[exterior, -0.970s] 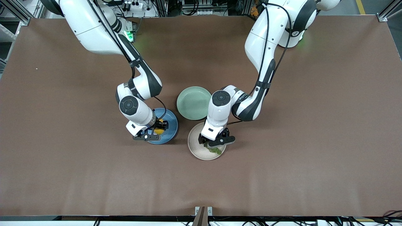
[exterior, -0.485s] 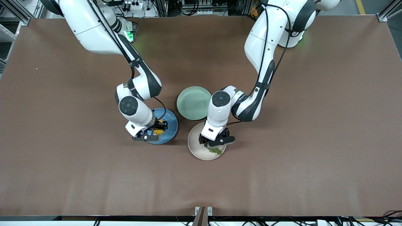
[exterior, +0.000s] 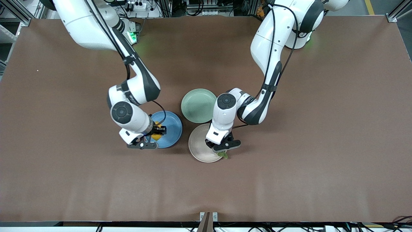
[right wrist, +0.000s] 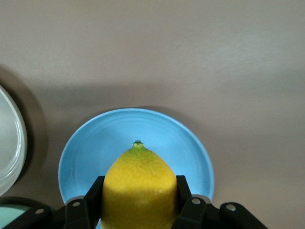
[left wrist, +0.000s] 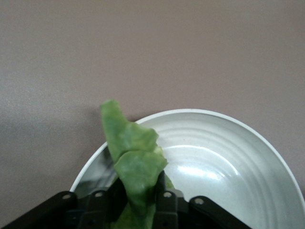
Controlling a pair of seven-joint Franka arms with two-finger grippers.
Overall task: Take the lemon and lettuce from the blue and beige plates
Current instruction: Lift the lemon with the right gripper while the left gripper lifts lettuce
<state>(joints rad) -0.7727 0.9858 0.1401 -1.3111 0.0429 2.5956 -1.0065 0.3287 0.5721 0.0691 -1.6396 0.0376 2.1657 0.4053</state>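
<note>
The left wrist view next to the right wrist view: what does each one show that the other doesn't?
Only the left wrist view shows the lettuce, pinched upright in the left gripper over the rim of the beige plate.

Only the right wrist view shows the lemon, clamped in the right gripper above the blue plate; the green plate peeks in at one corner.

Both show a black-fingered gripper shut on its item, the brown table, and some of the beige plate, of which the right wrist view catches only an edge.
</note>
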